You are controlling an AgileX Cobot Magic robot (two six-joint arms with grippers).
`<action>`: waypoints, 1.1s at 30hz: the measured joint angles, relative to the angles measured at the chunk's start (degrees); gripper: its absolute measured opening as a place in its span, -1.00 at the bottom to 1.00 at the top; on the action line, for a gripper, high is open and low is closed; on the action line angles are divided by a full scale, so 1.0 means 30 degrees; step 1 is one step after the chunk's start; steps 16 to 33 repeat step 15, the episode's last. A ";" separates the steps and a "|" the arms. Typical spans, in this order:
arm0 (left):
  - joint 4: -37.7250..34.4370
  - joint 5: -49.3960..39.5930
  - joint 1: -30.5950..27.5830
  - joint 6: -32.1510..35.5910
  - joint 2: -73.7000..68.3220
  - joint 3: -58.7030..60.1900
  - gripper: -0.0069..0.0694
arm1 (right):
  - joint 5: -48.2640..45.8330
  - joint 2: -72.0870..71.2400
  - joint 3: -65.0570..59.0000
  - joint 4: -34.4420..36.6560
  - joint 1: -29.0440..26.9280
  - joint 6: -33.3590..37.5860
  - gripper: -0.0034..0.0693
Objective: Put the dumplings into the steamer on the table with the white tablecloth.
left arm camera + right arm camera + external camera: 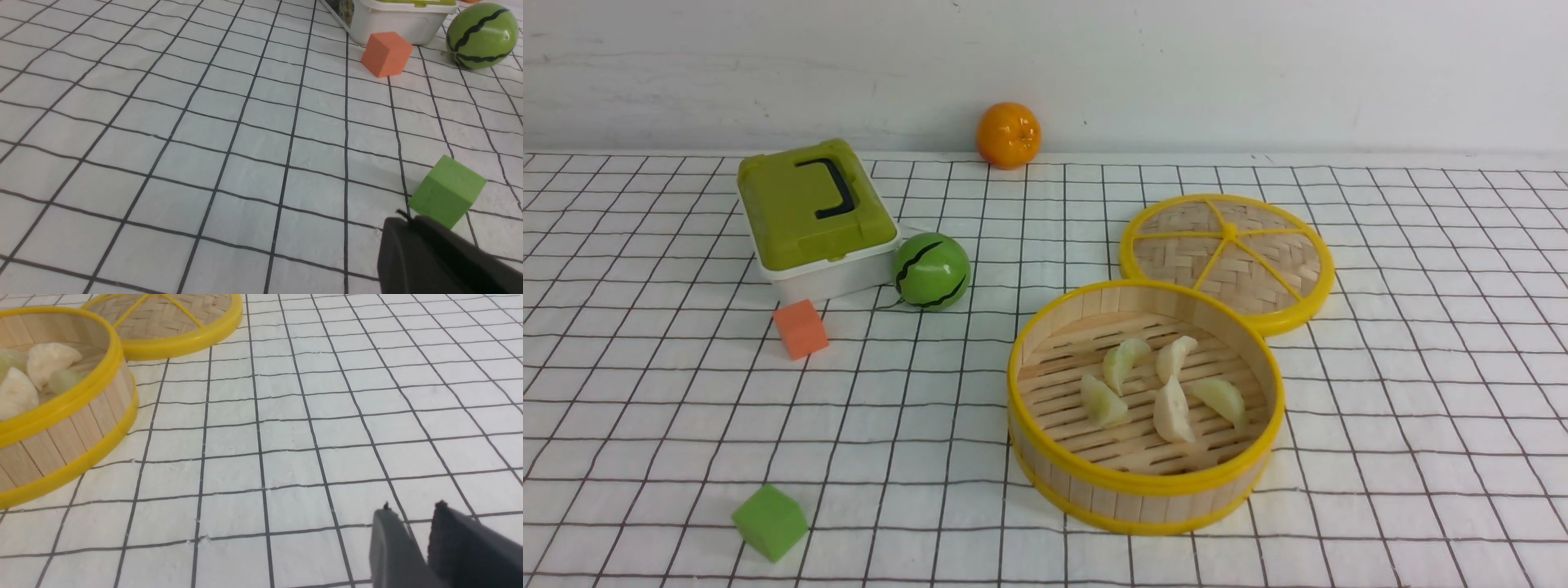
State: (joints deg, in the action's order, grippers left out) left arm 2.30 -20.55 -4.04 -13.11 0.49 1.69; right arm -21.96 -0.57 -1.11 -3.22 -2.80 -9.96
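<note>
The steamer stands on the white tablecloth at the right side of the table, and all five dumplings lie inside it on the slatted floor, close together near the middle; two are nearer the back, three nearer the front; the flat woven lid lies behind the steamer and touches its rim. No arm shows in the front view, so the dumplings are well apart from both sets of fingers. In the right wrist view the right gripper is over bare cloth, its two dark fingers a little apart with a narrow gap between them and nothing in it; the steamer with four visible dumplings is far off at the edge of that view. In the left wrist view the left gripper appears as one dark mass, fingers together and holding nothing; a green cube lies just beside its tip, an orange cube, a toy watermelon and a white box with green lid lie farther away; a toy orange rests at the wall.
</note>
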 joint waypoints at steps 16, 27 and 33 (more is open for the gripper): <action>0.0000 0.0000 0.0000 0.0000 0.0000 0.0000 -0.81 | 0.0000 0.0000 0.0000 0.0000 0.0000 0.0000 -0.43; 0.0000 0.0000 0.0000 0.0000 0.0000 0.0000 -0.81 | 0.0000 0.0000 0.0000 0.0000 0.0000 0.0000 -0.43; 0.0000 0.0000 0.0000 0.0000 0.0000 0.0000 -0.81 | 0.0000 0.0000 0.0000 0.0000 0.0000 0.0000 -0.43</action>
